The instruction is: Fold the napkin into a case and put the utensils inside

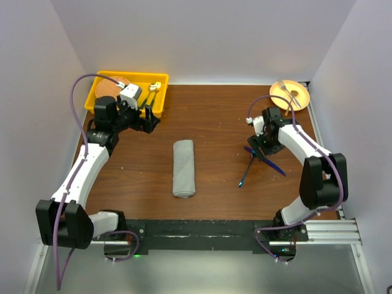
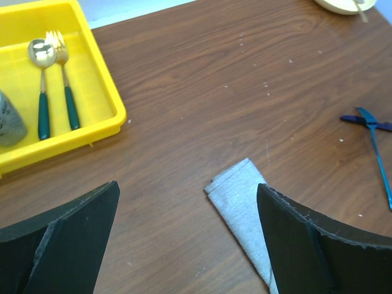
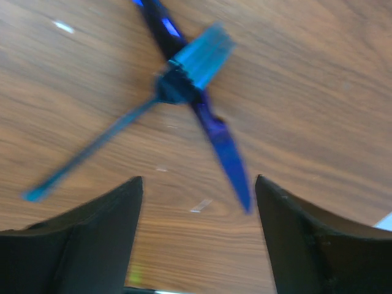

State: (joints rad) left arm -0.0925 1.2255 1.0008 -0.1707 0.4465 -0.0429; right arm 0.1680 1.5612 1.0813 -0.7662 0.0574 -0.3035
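The napkin (image 1: pixel 184 168) lies in the middle of the table, folded into a narrow oblong case; its far end (image 2: pixel 242 199) shows partly behind my left gripper's right finger. My left gripper (image 1: pixel 149 121) (image 2: pixel 187 205) hangs open above bare wood near the yellow tray, well clear of the cloth. The utensils, a blue fork (image 1: pixel 247 169) (image 3: pixel 92 150) and a blue knife (image 1: pixel 274 165) (image 3: pixel 217 135), lie crossed on the wood to the right. My right gripper (image 1: pixel 258 149) (image 3: pixel 196 184) is open just over them, with the knife's tip near its right finger. That view is blurred.
A yellow tray (image 1: pixel 157 78) (image 2: pixel 107 122) at the back left holds dark-handled gold-headed cutlery (image 2: pixel 55 79) and a grey cup (image 2: pixel 9 119). A tan plate (image 1: pixel 300 98) with an all-silver fork (image 1: pixel 285 92) sits at the back right corner. White walls enclose the table.
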